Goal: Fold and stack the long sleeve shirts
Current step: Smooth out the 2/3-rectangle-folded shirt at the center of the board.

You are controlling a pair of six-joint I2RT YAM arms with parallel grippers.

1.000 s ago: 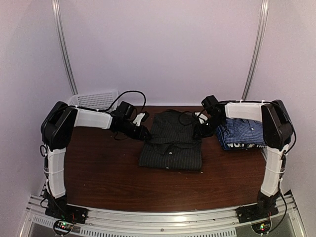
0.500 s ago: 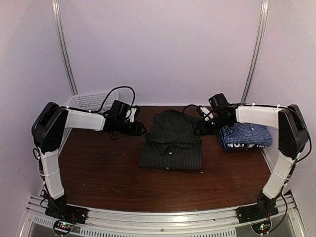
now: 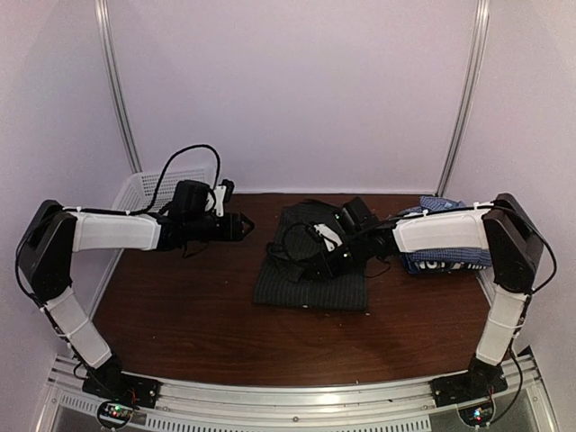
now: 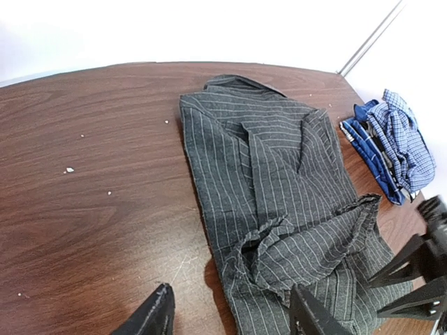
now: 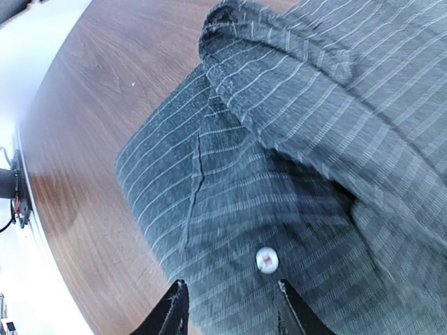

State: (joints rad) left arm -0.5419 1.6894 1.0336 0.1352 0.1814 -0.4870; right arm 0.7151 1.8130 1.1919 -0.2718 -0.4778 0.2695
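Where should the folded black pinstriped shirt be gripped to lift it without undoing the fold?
Probably at its long side edges, coming in low from both sides at once. The pinstriped shirt lies as a flat folded rectangle with straight edges on the table; the loose bunched fold on top would likely pull open if pinched.

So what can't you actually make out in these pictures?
- Top view: white lettering in the blue shirt stack, partly covered by the cloth of the stack itself.
- Top view: inside of the white basket, partly blocked by the left arm.
- Right wrist view: far side of the pinstriped shirt, cut off by the frame's edge.
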